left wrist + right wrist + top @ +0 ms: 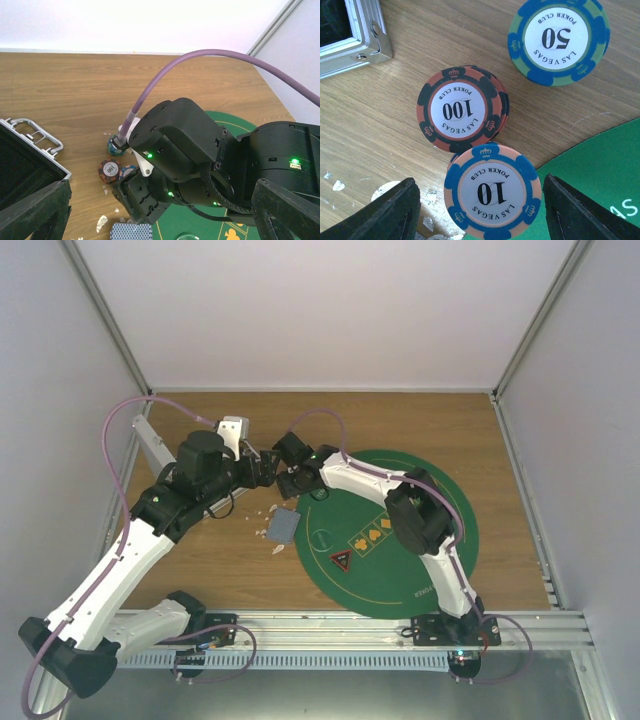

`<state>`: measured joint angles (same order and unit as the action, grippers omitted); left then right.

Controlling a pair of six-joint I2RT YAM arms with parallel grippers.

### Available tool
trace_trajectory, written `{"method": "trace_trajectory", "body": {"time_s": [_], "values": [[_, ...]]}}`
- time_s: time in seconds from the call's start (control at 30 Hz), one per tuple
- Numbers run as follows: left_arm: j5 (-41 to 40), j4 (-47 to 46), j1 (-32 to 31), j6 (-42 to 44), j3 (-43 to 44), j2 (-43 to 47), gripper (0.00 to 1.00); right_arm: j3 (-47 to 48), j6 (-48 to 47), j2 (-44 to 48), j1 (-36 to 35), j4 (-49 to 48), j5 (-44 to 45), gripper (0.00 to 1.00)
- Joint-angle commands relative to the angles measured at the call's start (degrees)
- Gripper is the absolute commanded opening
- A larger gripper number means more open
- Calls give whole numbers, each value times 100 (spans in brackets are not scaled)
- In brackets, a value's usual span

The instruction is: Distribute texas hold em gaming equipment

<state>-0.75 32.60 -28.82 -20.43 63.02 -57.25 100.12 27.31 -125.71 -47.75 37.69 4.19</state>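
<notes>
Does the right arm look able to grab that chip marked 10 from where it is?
Probably yes. Its fingers stand apart on either side of the 10 chip, with nothing between. The 100 stack sits close beside it, so it might get nudged.

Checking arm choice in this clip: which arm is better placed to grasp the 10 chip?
Right. The right gripper is open with its fingers either side of the 10 chip. The left gripper is open too, but the right arm sits between it and that chip.
</notes>
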Motion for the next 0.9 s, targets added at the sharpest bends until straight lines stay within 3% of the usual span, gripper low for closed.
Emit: {"method": "trace_trajectory", "body": {"time_s": [0.0,0.87], "values": [[-22,-248,28,-49,-62,65,99,175,-59,-112,-68,75,21,67],[23,-263,41,-76,-106,78,99,297,-103,-139,-94,102,123,47]]}}
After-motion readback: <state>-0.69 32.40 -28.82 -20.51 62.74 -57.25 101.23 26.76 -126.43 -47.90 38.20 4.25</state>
